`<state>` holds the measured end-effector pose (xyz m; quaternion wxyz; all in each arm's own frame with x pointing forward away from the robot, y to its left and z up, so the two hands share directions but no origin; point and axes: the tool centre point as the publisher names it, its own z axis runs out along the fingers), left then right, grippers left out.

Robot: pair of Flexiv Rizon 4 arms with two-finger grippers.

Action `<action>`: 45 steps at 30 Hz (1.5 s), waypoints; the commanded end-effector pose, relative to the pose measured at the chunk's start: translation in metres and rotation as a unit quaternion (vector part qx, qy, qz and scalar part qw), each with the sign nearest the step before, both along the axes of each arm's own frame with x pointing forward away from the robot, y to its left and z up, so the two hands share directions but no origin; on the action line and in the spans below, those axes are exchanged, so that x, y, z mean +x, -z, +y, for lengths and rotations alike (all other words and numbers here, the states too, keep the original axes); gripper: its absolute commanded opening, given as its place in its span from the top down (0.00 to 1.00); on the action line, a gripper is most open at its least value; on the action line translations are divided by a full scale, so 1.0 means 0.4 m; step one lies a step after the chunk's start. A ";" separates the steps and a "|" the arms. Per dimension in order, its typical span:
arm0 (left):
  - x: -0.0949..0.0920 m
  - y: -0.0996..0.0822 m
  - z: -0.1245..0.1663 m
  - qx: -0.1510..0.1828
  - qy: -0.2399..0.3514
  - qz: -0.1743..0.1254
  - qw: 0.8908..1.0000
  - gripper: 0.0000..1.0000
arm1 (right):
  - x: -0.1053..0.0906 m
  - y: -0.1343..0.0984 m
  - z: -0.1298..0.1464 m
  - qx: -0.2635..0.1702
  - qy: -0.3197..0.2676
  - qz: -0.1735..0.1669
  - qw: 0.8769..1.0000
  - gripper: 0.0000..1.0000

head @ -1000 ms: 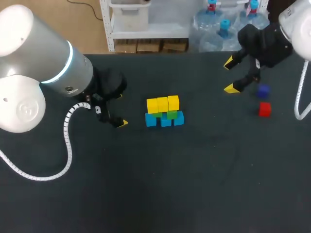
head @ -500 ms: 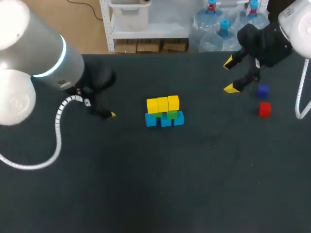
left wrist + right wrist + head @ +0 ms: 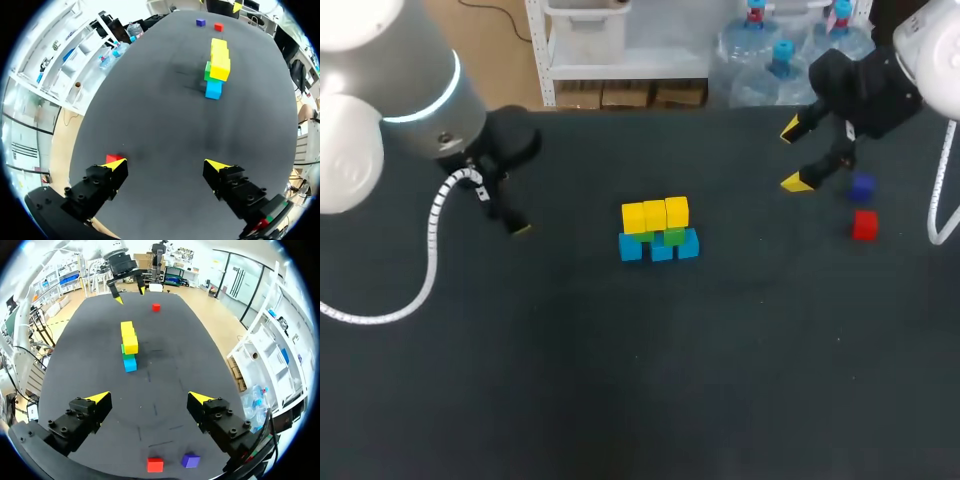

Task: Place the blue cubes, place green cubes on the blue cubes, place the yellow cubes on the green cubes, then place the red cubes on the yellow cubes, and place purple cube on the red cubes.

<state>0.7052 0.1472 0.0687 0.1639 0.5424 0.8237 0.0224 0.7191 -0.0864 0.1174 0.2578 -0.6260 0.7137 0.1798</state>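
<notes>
The stack stands mid-table: blue cubes point(image 3: 660, 248) at the bottom, green cubes point(image 3: 672, 237) on them, yellow cubes point(image 3: 655, 214) on top. A red cube point(image 3: 864, 225) and a purple cube point(image 3: 861, 186) lie at the far right, just beside my open right gripper point(image 3: 793, 155). In the right wrist view they sit under the gripper point(image 3: 150, 398): red cube point(image 3: 155, 464), purple cube point(image 3: 190, 460). My left gripper point(image 3: 512, 222) is left of the stack, open point(image 3: 165, 164) and empty. A second red cube point(image 3: 113, 158) peeks out by one of its fingertips, also seen as red cube point(image 3: 156, 307).
The dark table point(image 3: 720, 380) has free room in front of the stack and between the stack and each gripper. The left arm's white cable point(image 3: 430, 250) hangs over the table's left part.
My left arm has drawn back to the left and away from the stack. The right arm and all cubes have stayed put.
</notes>
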 end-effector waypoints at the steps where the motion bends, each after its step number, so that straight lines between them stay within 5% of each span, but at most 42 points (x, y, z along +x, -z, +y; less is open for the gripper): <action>1: 0.007 0.002 -0.002 0.000 0.001 0.003 1.000 0.00 | 0.001 0.001 0.001 0.001 -0.001 0.000 1.000 0.00; 4: 0.007 0.002 -0.002 0.000 0.001 0.003 1.000 0.00 | 0.001 0.001 0.001 0.001 -0.001 0.000 1.000 0.00; 7: 0.050 -0.003 0.019 0.058 0.008 0.017 0.998 0.00 | 0.001 0.001 0.001 0.001 -0.001 0.000 1.000 0.00; 13: 0.126 -0.019 0.109 0.103 0.005 0.016 0.994 0.00 | 0.001 0.001 0.001 0.001 -0.001 0.000 1.000 0.00; 26: 0.191 0.100 0.169 0.020 0.054 0.087 0.994 0.00 | 0.001 0.001 0.001 0.001 -0.001 0.000 1.000 0.00; 37: 0.235 0.085 0.182 0.044 0.055 0.087 0.994 0.00 | 0.001 0.001 0.001 0.001 -0.001 0.000 1.000 0.00; 45: 0.256 0.122 0.175 0.060 0.056 0.106 0.991 0.00 | 0.001 0.001 0.001 0.001 -0.001 0.000 1.000 0.00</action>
